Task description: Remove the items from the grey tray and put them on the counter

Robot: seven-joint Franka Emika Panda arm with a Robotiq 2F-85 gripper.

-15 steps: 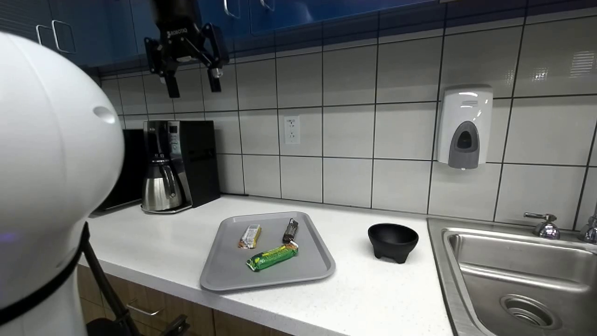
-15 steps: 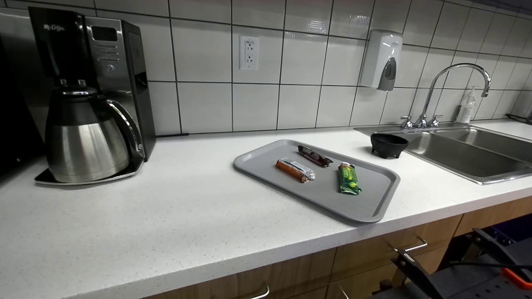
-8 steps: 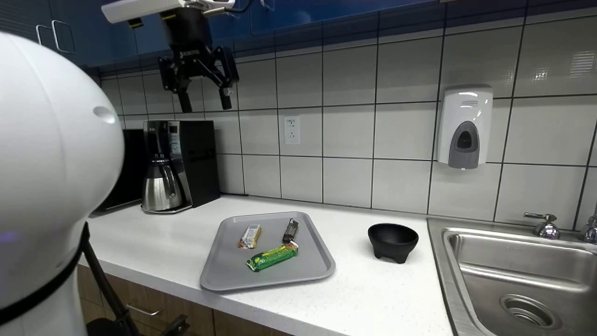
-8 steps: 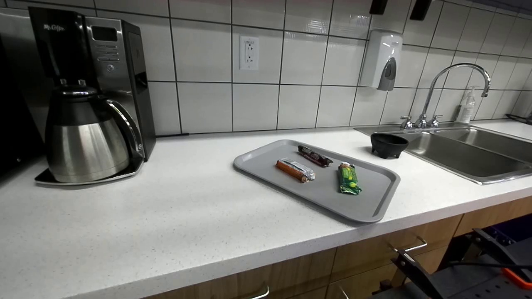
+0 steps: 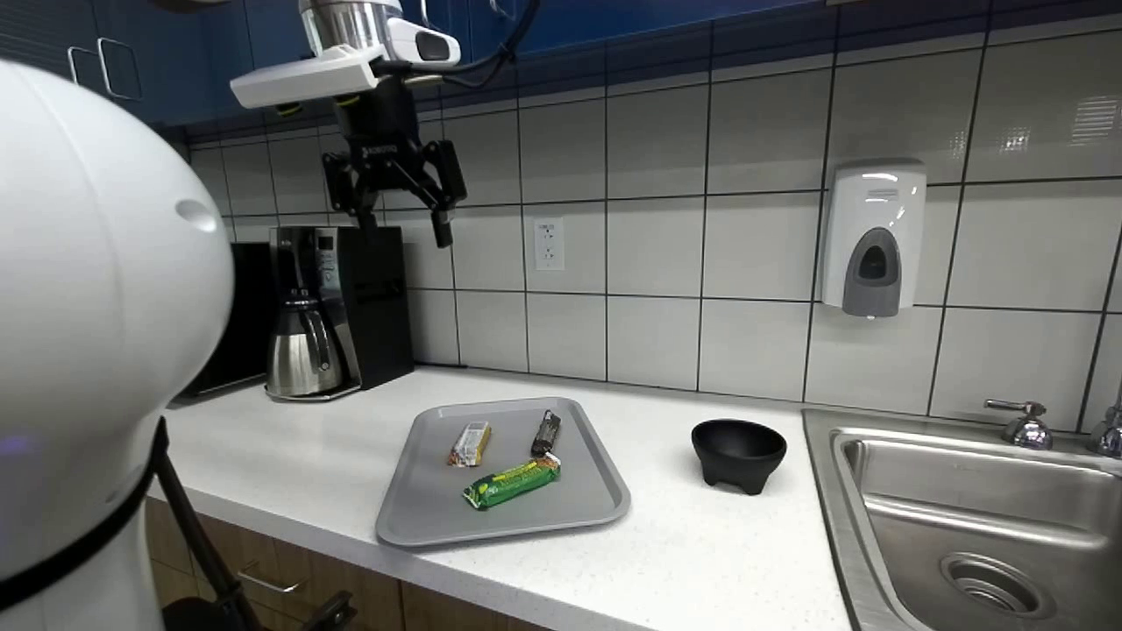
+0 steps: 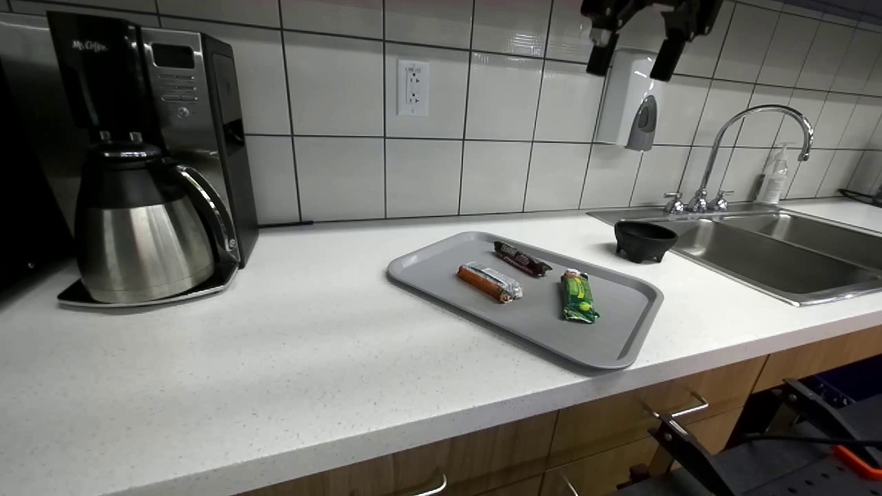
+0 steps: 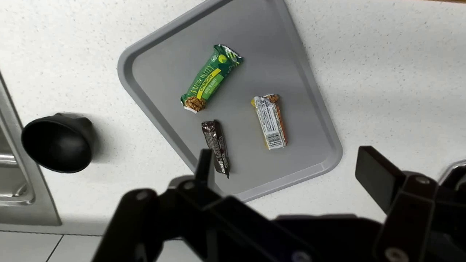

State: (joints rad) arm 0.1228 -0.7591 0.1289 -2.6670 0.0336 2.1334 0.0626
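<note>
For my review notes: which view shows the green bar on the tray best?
The wrist view. It looks down on the green bar, whole and unobstructed, with "Nature Valley Crunchy" readable on it. Both exterior views also show it whole, but smaller and at a slant, its lettering hard to make out.

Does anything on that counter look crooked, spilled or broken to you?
Just the grey tray: it sits askew on the counter, its sides slanting to the front edge, one corner close to that edge. I see nothing spilled or broken, and the black footed bowl stands upright.
</note>
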